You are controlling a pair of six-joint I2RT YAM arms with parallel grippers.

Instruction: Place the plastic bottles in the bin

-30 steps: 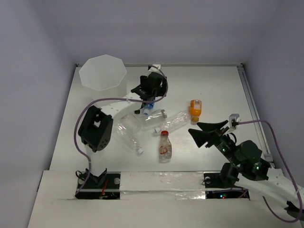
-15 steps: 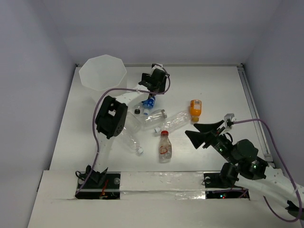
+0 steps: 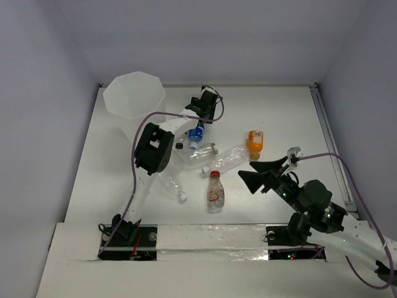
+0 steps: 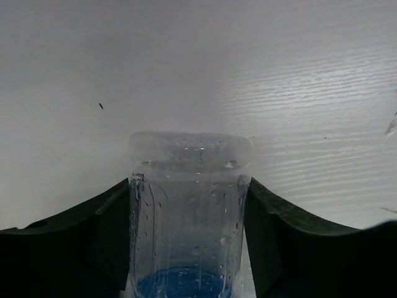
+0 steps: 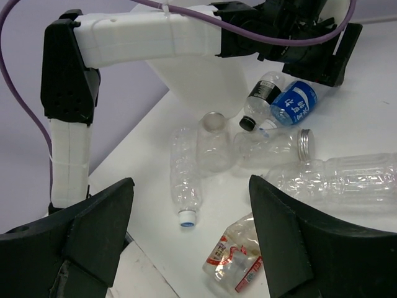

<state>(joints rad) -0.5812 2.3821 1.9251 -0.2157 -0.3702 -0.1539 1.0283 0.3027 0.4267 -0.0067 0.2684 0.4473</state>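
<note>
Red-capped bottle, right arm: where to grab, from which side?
Probably mid-body, from straight above. The red-capped bottle lies flat, cap toward the far side, so the jaws should close across its narrow width, left and right. The right gripper is open and stands just right of it.

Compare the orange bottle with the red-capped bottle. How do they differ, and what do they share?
The orange bottle is orange all over; the red-capped bottle is clear with a red label. The orange bottle looks shorter than the red-capped bottle. The orange bottle lies farther back on the table than the red-capped bottle. Both rest on it, outside the bin.
</note>
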